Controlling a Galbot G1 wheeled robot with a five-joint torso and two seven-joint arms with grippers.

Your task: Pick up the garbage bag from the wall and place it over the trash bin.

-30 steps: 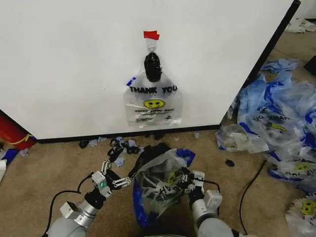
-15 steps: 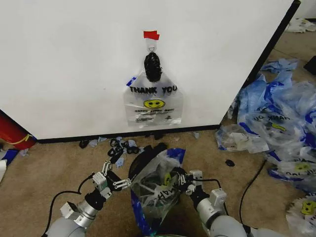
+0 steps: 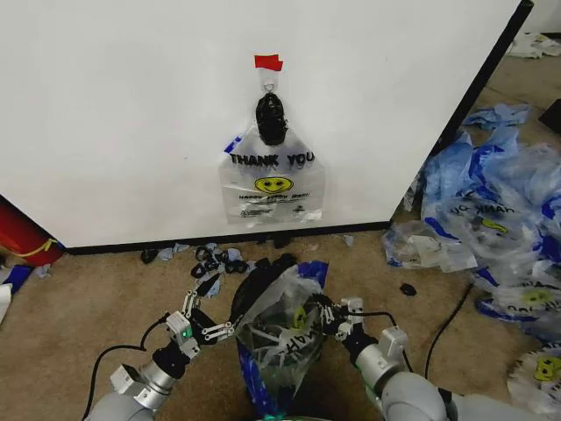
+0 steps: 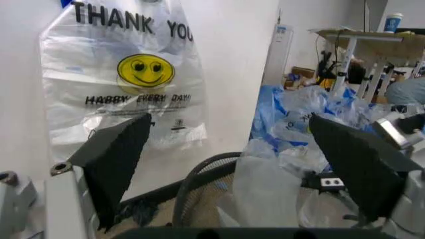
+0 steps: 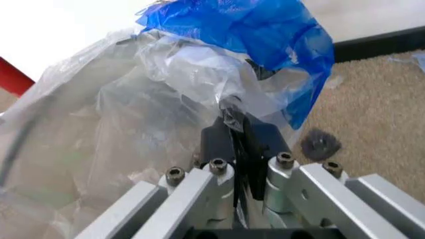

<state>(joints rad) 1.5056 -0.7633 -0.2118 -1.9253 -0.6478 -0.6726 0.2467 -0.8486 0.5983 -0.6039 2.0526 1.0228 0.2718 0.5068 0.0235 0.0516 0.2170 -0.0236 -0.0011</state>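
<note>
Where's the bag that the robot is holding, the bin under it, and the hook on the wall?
garbage bag (image 3: 282, 338): head view, its clear middle.
trash bin (image 4: 199, 181): left wrist view, its wire rim.
hook (image 3: 269, 84): head view, the metal loop under red tape.

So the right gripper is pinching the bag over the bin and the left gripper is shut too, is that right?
Not quite. The right gripper does pinch the bag over the bin, but the left gripper is open; the left wrist view shows its fingers spread wide.
</note>
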